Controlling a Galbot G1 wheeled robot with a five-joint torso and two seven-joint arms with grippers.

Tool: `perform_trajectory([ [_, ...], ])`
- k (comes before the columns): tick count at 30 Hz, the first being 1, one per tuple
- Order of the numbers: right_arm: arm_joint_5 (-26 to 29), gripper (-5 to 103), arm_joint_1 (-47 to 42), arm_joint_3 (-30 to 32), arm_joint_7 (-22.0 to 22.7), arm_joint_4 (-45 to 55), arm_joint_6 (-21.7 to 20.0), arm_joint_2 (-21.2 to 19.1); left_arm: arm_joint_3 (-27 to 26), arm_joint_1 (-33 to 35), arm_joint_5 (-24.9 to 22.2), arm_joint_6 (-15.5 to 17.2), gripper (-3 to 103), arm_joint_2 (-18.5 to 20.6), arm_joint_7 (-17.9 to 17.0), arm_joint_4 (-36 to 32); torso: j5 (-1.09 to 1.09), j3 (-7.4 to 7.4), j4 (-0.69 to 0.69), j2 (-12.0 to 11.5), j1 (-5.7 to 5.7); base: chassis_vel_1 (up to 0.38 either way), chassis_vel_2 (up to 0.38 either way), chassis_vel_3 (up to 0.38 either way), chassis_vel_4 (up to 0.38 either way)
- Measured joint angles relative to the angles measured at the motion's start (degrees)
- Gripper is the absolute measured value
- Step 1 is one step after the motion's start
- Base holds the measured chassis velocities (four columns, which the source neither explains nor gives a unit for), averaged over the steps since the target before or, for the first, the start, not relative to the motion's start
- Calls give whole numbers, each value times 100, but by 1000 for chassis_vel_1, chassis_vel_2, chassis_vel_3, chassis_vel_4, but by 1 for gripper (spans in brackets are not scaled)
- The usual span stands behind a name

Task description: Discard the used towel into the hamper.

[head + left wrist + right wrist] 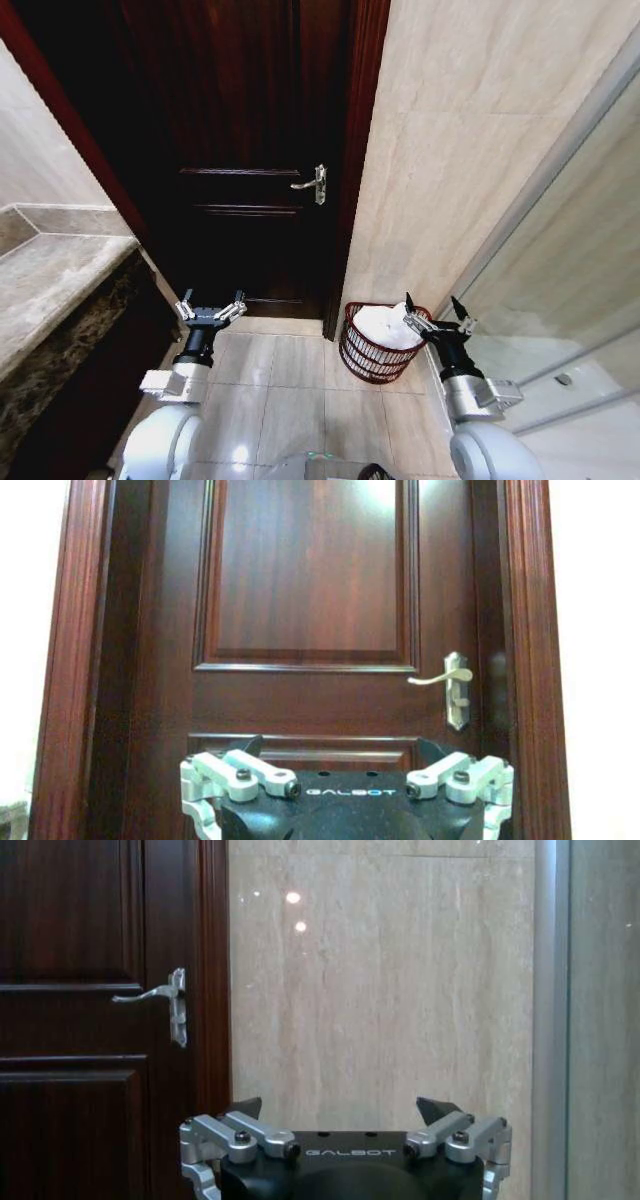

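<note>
We see the towel (pixel 385 325) already lying white and bundled inside the hamper (pixel 372 358), which stands on the floor tiles (pixel 290 385) against the marble wall (pixel 450 150), just beside the door (pixel 250 150) frame. Our right gripper (pixel 437 312) is held out level, well above the hamper and to its right in the head view, with its fingers spread wide and nothing between them; our left gripper (pixel 210 308) is held out before the door, well apart from the hamper, equally spread and empty.

We judge the drop as done, and the right gripper is already clear of the hamper and the towel, so we need not lift it to free it.

The head view gives us hamper, towel and both arms together. The left wrist view adds the door panels and handle (pixel 448 681) close up over its own open gripper (pixel 345 776). The right wrist view shows the wall, the door edge and a glass partition (pixel 590 1020) beyond the right gripper (pixel 345 1136).
</note>
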Motion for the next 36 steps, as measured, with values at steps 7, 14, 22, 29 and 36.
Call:
perform_trajectory([
  [7,0,100,5,1,-2,34,-25,-2,-50,2,-36,-11,100,-4,-25,-22,0,101,0,189,86,0,0,0,0],
  [14,-39,100,2,-57,-4,37,-41,-16,-37,2,-59,-10,100,-40,-39,-54,0,222,0,405,182,0,0,0,0],
  [22,-49,100,31,-74,2,75,-115,-31,-52,15,-70,-25,100,-18,-35,-43,0,347,0,628,281,0,0,0,0],
  [29,-60,100,45,-78,6,76,-126,-17,-52,17,-86,-26,100,-5,-17,-36,0,444,0,803,359,0,0,0,0],
  [36,-63,100,60,-66,8,91,-140,0,-53,-13,-123,-30,100,13,-9,2,0,557,0,1014,457,0,0,0,0],
])
